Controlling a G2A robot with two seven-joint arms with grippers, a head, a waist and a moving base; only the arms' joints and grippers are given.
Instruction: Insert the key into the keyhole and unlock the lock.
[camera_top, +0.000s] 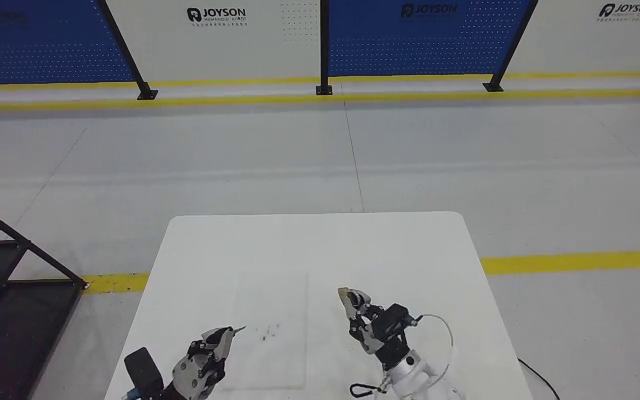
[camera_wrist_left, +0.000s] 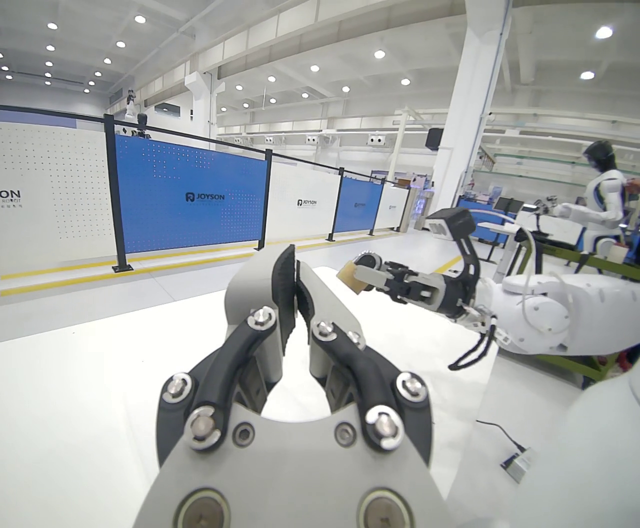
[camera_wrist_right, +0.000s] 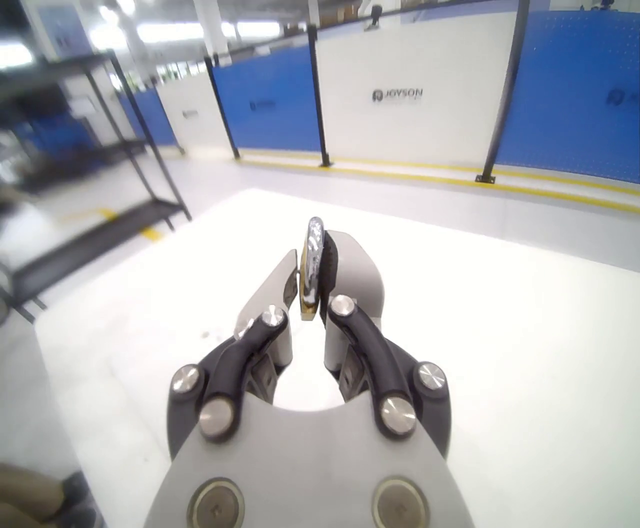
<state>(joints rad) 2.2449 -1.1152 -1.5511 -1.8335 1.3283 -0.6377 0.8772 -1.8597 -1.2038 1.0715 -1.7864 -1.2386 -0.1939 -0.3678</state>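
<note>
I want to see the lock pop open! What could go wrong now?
1. The key is just a thin tip poking from the left hand, apart from the lock. It might go in crooked or miss.
2. The right hand pinches the lock in the air above the table. A push from the key might twist it or make it slip out.

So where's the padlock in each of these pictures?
Top view: padlock low, right of middle, in the right claw.
Left wrist view: padlock in the far arm's claw.
Right wrist view: padlock clamped in that arm's own claw.
Shared landmark: the white table.
</note>
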